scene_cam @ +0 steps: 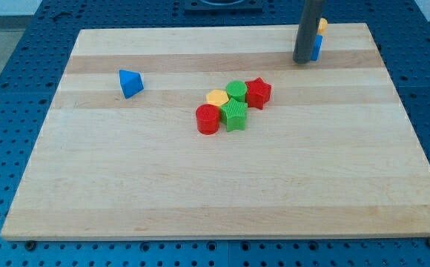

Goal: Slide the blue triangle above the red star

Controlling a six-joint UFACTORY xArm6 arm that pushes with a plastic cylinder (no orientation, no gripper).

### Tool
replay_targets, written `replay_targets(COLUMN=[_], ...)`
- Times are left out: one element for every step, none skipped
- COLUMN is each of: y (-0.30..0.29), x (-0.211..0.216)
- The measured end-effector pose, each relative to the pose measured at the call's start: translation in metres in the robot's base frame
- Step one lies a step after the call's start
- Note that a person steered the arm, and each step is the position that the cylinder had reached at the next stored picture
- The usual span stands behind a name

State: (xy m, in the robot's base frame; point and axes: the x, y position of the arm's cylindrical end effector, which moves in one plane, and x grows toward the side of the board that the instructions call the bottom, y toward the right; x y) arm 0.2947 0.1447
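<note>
The blue triangle (130, 83) lies alone on the wooden board at the view's left, well to the left of the cluster. The red star (258, 92) sits at the right end of a tight cluster in the middle of the board. My tip (302, 61) rests on the board near the view's top right, above and to the right of the red star and far from the blue triangle. The dark rod rises from it out of the view's top.
The cluster also holds a green cylinder (236, 90), a yellow block (216, 98), a green star (234, 115) and a red cylinder (208, 119). A blue block (316, 47) and a yellow block (322, 24) sit partly hidden behind the rod. The board's (200, 193) top edge is close by.
</note>
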Motion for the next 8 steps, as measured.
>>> replay_targets(y=[-0.009, -0.103, -0.202, -0.282, -0.338, -0.353, -0.347, -0.306], x=[0.002, 0.010, 0.003, -0.012, 0.012, 0.040, 0.072, 0.059])
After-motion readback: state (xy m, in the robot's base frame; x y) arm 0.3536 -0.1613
